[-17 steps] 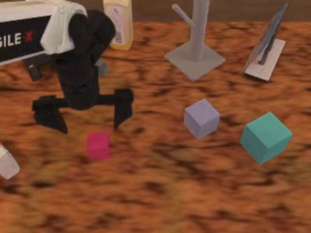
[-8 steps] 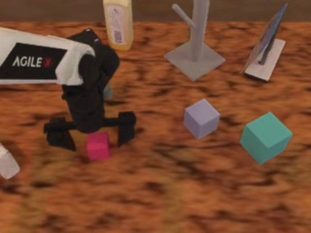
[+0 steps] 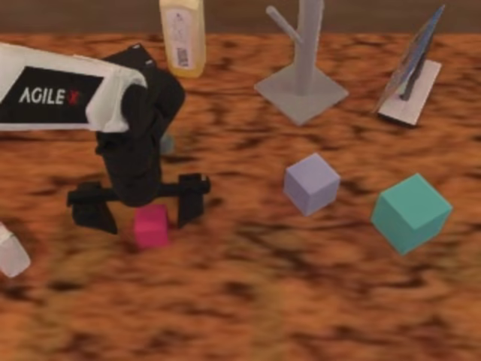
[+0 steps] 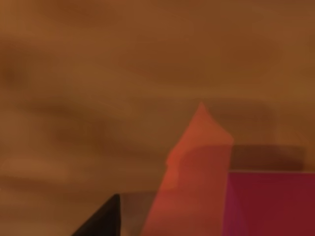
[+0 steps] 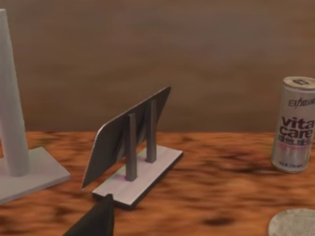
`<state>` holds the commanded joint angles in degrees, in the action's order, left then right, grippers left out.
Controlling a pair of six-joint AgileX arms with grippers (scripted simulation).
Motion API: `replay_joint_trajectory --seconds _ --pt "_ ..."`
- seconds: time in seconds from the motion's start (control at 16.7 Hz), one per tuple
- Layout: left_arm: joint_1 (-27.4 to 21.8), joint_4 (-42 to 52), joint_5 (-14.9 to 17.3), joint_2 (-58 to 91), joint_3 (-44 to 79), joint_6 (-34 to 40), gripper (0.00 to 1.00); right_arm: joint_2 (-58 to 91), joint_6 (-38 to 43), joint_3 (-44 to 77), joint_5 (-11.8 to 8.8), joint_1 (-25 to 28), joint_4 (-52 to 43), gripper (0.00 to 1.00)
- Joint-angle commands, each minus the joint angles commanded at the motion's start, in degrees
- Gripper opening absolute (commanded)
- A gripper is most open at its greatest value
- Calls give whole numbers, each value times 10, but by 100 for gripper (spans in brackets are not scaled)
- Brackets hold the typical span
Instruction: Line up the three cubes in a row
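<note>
Three cubes sit apart on the desk (image 3: 248,301): pink cube (image 3: 151,226) at left, lavender cube (image 3: 311,183) mid-right, teal cube (image 3: 410,212) far right. My left tool (image 3: 137,204) is down around the pink one; I judge it need drop no further and is starting to close. Only the left wrist view shows that cube's face close beside a fingertip (image 4: 101,219); only the right wrist view shows a can (image 5: 293,124).
</note>
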<state>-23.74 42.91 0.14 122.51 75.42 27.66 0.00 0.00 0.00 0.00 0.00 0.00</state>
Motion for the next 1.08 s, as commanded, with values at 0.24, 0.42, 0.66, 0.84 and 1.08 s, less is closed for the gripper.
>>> replay_joint_trajectory --seconds 0.24,0.42,0.66,0.84,1.08 --pt "0 0 0 0 0 0 32 0 0 0 0 0 0 100" --pt "0 0 0 0 0 0 10 0 0 0 0 0 0 100" --pt "0 0 0 0 0 0 0 0 0 0 0 0 0 100" --pt "0 0 0 0 0 0 0 0 0 0 0 0 0 100" --pt "2 14 -8 -22 7 -6 0 0 0 0 0 0 0 100"
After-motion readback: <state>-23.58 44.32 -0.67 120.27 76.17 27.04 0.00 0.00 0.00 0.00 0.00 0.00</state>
